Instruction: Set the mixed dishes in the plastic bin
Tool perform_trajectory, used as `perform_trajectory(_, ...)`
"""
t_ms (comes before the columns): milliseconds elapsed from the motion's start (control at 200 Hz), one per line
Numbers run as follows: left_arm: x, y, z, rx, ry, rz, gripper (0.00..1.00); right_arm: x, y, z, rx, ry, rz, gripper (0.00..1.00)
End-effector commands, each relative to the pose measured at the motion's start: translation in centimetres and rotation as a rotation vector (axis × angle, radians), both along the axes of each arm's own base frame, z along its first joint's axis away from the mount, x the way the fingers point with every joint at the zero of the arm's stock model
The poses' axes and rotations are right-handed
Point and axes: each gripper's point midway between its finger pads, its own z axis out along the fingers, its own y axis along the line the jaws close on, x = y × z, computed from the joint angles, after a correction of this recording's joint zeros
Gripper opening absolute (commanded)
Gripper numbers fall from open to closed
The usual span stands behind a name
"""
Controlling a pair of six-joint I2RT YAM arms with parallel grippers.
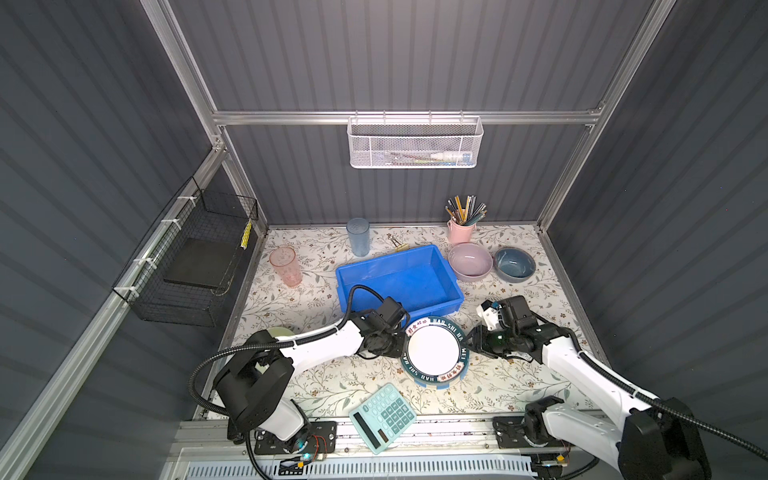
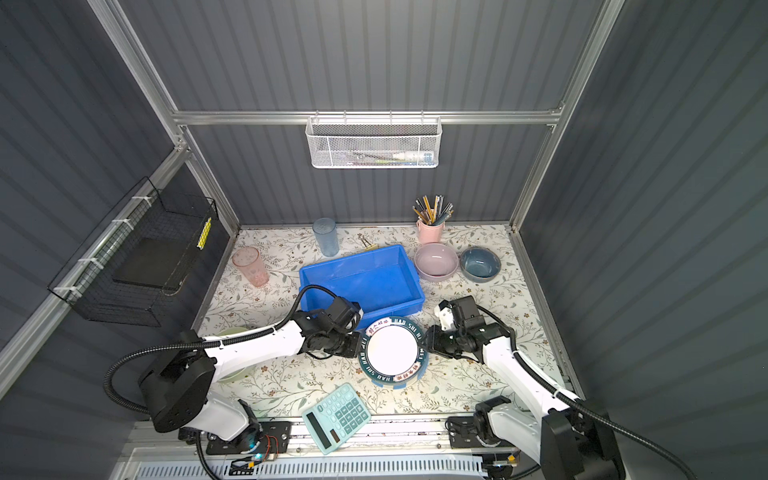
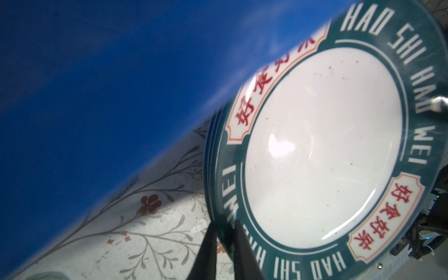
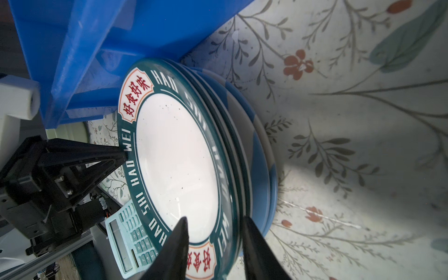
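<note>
Calculator: mint green, at the front edge of the floral surface, on the near side of the plastic bin
Pale-green bowl: near-left of the bin, mostly hidden under the left arm
Lettered plate: top of a stack just beside the bin's near wall; white centre, dark rim
Striped plate: blue and white, bottom of that stack
Left end effector: fingers together on the lettered plate's rim, on the stack's left side
Right end effector: fingers apart, astride the stack's right rim; cannot tell if they touch it
Plastic bin: bright blue, mid-surface, nothing in it
Pink tumbler: upright, well to the bin's left
Pink bowl: just beside the bin's far-right corner
Dark-blue bowl: right of the bin, beyond the pink bowl
Blue tumbler: upright, behind the bin's far-left corner
Pencil cup: pink, behind the bin's far-right corner
Black wire basket: on the left wall, level with the bin
White mesh basket: on the back wall, above and behind the bin
</note>
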Motion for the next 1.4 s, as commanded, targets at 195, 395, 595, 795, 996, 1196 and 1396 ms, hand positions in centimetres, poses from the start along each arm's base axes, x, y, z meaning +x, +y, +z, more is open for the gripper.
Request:
perform_trajectory(195,-1.0,0.4,-2.0,0.054,0.045,-0.023,0.14,-0.6,0.8,1.7,0.043,-0.02,0.051,0.39)
perform_trajectory(395,-1.0,0.4,-2.3,0.062,0.05,-0.021,0.14,-0.6,0.6,2.2,0.032,-0.031,0.05,0.39)
perform_trajectory(595,-1.1,0.4,-2.4,0.065,0.052,-0.021,0.13,-0.7,0.5,2.3,0.027,-0.031,0.051,0.39)
perform_trajectory(795,-1.0,0.6,-2.3,0.068,0.048,-0.015,0.13,-0.7,0.4,2.5,0.018,-0.036,0.05,0.39)
perform_trajectory(996,-1.0,0.5,-2.4,0.069,0.05,-0.018,0.14,-0.7,1.1,2.5,0.07,-0.039,0.063,0.37)
perform_trajectory(1196,-0.9,0.2,-2.5,0.063,0.052,-0.021,0.13,-0.7,2.2,2.1,0.156,-0.037,0.072,0.36)
perform_trajectory(1396,-1.0,0.2,-2.6,0.063,0.052,-0.025,0.13,-0.3,2.7,1.6,0.193,-0.053,0.073,0.34)
